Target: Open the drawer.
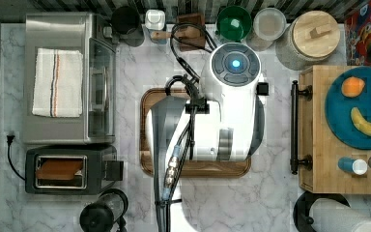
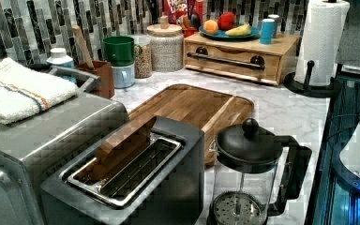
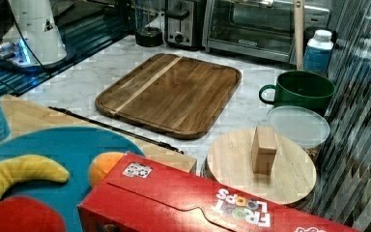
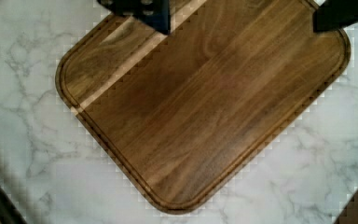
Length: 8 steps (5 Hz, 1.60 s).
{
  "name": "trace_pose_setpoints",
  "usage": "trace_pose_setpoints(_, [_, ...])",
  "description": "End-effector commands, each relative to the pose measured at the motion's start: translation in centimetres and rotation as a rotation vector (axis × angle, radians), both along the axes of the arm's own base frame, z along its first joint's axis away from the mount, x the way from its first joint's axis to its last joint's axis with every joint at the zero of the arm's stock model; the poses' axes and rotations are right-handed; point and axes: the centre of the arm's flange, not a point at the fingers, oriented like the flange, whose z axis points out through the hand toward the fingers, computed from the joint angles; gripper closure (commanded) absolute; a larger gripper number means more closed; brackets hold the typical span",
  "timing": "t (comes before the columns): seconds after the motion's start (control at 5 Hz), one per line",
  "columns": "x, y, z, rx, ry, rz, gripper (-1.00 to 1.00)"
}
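**Arm hangs over the board, drawer yet to be touched**

From where I stand, the arm [image 1: 222,111] hangs above the dark cutting board [image 3: 169,94] in the middle of the marble counter [image 1: 135,193]. In the wrist view the gripper [image 4: 242,18] looks straight down on that board, its two fingers [image 4: 144,11] set wide apart with nothing between them.

The drawer [image 2: 234,60] sits shut in its light wooden box at the top view's right, well apart from the gripper. Its long black bar handle [image 1: 294,126] faces the board, with bare marble between them. A blue plate [image 1: 340,121] of toy fruit rests on top of the box.

To do this well, I'd say the arm should travel across toward the handle, come down to its height and turn so the fingers straddle the bar near its middle, between the two posts. Then close firmly and pull straight back along the drawer's line, level, so the box does not slide or tip the plate
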Motion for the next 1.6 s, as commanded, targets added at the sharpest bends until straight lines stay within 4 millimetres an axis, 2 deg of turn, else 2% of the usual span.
trace_pose_setpoints(0.2, [-3.2, -5.3, -0.9, 0.000, -0.072, 0.332, -1.00])
trace_pose_setpoints(0.4, [-3.8, -7.7, -2.2, -0.009, -0.095, 0.463, -1.00])
trace_pose_setpoints(0.6, [-4.0, -9.9, -2.6, -0.021, -0.100, 0.551, -1.00])
trace_pose_setpoints(1.2, [-4.3, -13.8, -4.6, -0.171, -0.131, 0.736, -1.00])
trace_pose_setpoints(1.6, [-3.8, -17.2, -6.6, -0.184, -0.142, 0.831, -1.00])
